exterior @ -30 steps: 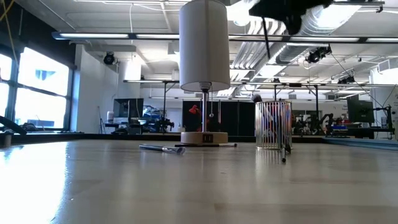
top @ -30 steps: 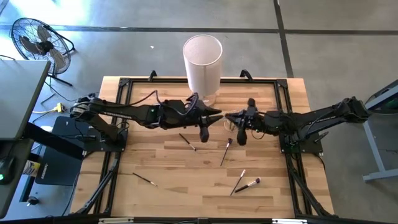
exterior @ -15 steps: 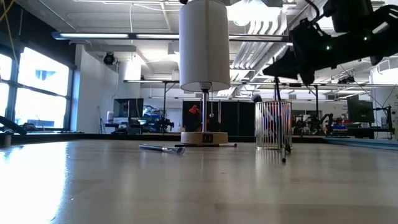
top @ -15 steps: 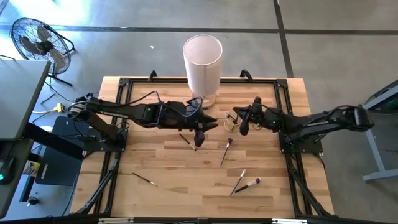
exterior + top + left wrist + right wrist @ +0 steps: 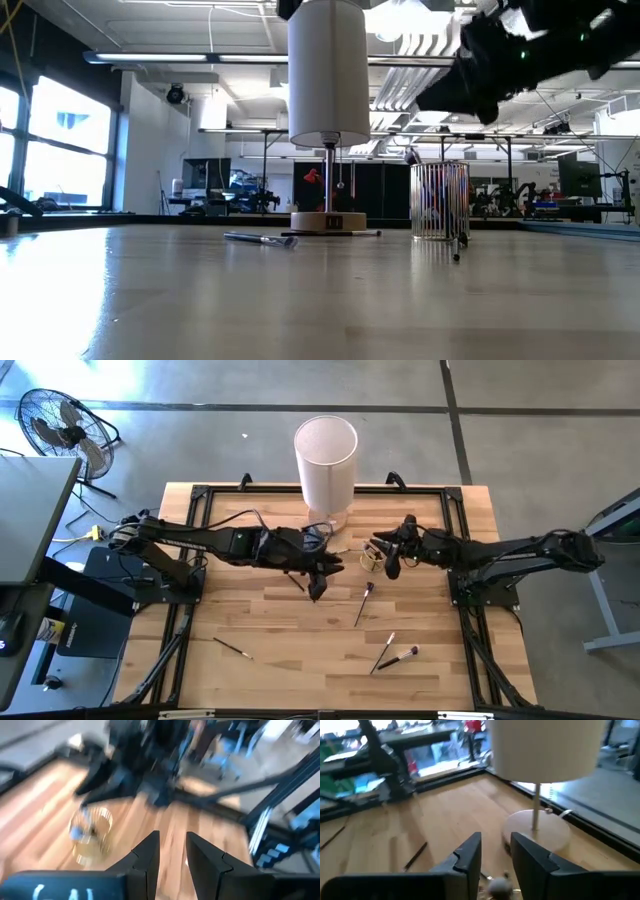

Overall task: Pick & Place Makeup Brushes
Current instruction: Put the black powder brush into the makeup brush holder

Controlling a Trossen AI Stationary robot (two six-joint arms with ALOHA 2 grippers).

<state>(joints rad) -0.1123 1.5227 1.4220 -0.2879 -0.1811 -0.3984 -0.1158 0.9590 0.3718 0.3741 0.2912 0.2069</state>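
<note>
1. My right gripper (image 5: 383,557) hangs over the small gold wire cup (image 5: 371,560) near the white cylinder (image 5: 325,458). In my wrist view its fingers (image 5: 468,856) stand a little apart with nothing between them. A blurred tuft-like thing sits just below them; I cannot tell what it is.

2. My left gripper (image 5: 318,586) is well above the table (image 5: 260,620), over a dark makeup brush (image 5: 299,584). Its fingers (image 5: 145,857) are also slightly parted and empty.

3. The other makeup brushes lie loose on the table: 1 dark brush (image 5: 363,602) near the middle, a thin brush (image 5: 232,648) toward the left arm's side, and a crossed pair (image 5: 392,654) at the front.

4. The 2 grippers work close together, so a sideways reach by either could knock the other arm.

5. The cup looks light. If I pull my right gripper away carelessly, I may tip it.

6. The brush under my left gripper is thin and lies flat, so closing too high would miss it or roll it away.
</note>
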